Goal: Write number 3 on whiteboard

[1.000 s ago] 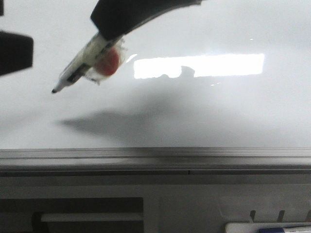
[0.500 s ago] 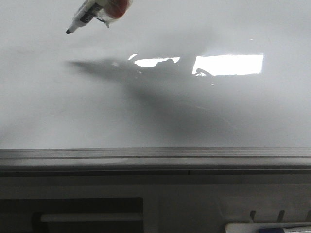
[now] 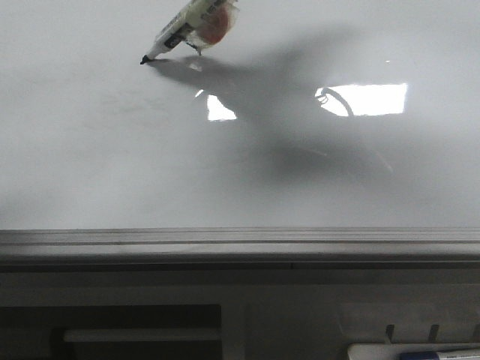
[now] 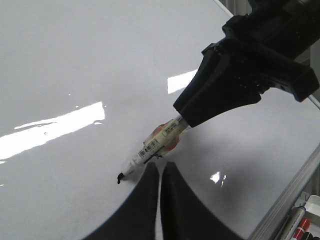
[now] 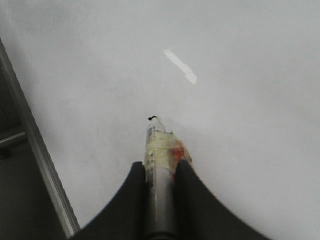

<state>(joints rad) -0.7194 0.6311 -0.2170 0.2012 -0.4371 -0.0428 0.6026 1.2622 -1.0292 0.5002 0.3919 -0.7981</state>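
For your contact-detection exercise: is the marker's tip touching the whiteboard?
Touching. In the left wrist view the marker tip sits on the whiteboard at a small black ink mark; the front view shows tip and shadow meeting.

Front view looks low across the whiteboard; both wrist views, closer, share its marker.

No word, brand or number can be read anywhere. The marker carries a white label with small black print and barcode-like blocks on its barrel, too blurred to make out. On the whiteboard only a tiny black mark sits at the marker's tip, toward 10 o'clock in the front view; no legible digit shows
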